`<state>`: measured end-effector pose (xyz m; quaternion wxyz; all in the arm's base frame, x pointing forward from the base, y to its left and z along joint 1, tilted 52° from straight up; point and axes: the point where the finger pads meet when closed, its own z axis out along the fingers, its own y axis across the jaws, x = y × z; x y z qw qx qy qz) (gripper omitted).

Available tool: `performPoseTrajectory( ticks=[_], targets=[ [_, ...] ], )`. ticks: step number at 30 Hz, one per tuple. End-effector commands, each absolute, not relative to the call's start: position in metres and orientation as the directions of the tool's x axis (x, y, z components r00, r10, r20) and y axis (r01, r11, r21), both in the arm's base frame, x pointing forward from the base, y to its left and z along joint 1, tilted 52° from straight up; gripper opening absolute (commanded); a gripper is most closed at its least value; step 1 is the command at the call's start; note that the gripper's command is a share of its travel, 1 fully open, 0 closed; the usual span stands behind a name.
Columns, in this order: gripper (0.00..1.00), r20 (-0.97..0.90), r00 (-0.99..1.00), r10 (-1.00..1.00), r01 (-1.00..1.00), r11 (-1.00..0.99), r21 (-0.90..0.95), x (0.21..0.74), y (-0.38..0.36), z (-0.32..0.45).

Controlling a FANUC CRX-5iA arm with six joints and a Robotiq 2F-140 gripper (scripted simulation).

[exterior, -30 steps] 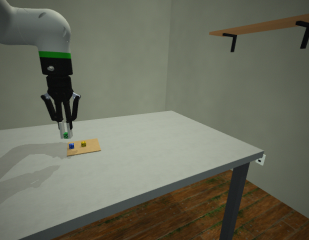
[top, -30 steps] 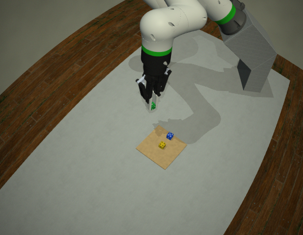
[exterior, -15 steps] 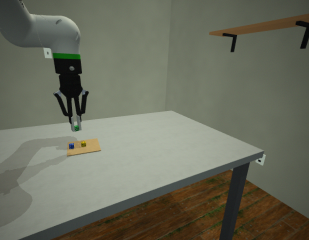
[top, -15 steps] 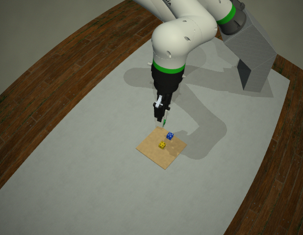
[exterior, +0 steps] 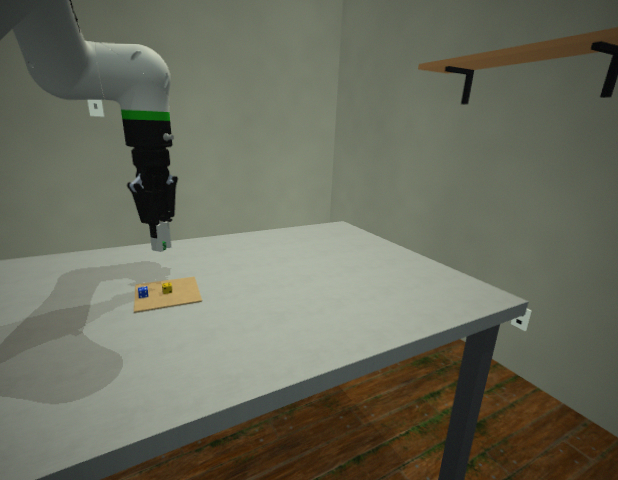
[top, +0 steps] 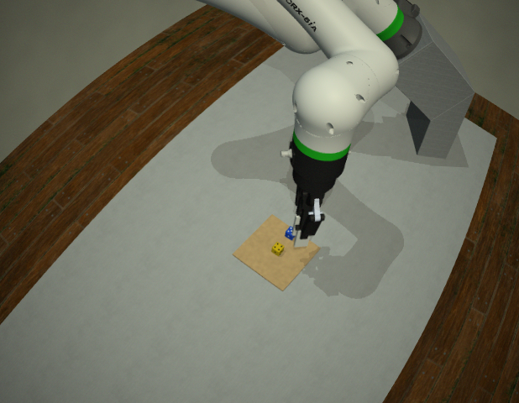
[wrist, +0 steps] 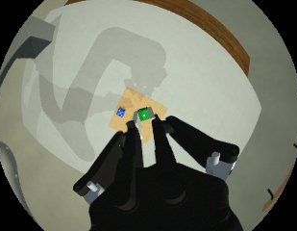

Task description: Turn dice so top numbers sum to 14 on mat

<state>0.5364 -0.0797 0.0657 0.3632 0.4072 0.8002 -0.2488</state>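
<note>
My gripper [top: 301, 241] [exterior: 161, 244] [wrist: 144, 115] is shut on the green die [exterior: 164, 246] [wrist: 144, 115], held in the air above the mat. The face turned to the wrist camera shows one white pip; fingers hide the die in the top view. The tan mat [top: 255, 254] [exterior: 188, 296] [wrist: 117, 122] lies flat on the table. A yellow die [top: 277, 248] [exterior: 167, 288] rests near its middle, several pips on top; it is hidden in the wrist view. A blue die [top: 289, 232] [exterior: 143, 292] [wrist: 120, 112] rests near one mat edge, several pips on top, partly hidden by the gripper in the top view.
The pale table [top: 164, 281] [exterior: 299, 310] surrounds the mat. The arm's grey base stand [top: 442, 95] is at the table's upper right in the top view. A wooden shelf [exterior: 531, 51] is on the wall, far from the gripper.
</note>
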Motion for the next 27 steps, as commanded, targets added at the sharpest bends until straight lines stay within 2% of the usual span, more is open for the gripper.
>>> performPoseTrajectory(
  ticks=[1, 3, 12, 21, 27],
  targets=[
    [0.09, -0.764, -0.489, 0.421, 0.792, 0.582, -0.186, 0.544, -0.070, 0.057],
    [0.09, -0.733, -0.591, 0.337, 0.719, 0.633, -0.288, 0.553, -0.056, 0.044],
    [0.09, -0.613, -0.780, 0.125, 0.506, 0.703, -0.499, 0.570, -0.023, 0.012],
    [0.09, -0.614, -0.783, 0.095, 0.489, 0.704, -0.515, 0.571, -0.021, 0.009],
    [0.09, -0.718, -0.695, -0.043, 0.491, 0.701, -0.517, 0.568, -0.023, 0.006]
  ],
)
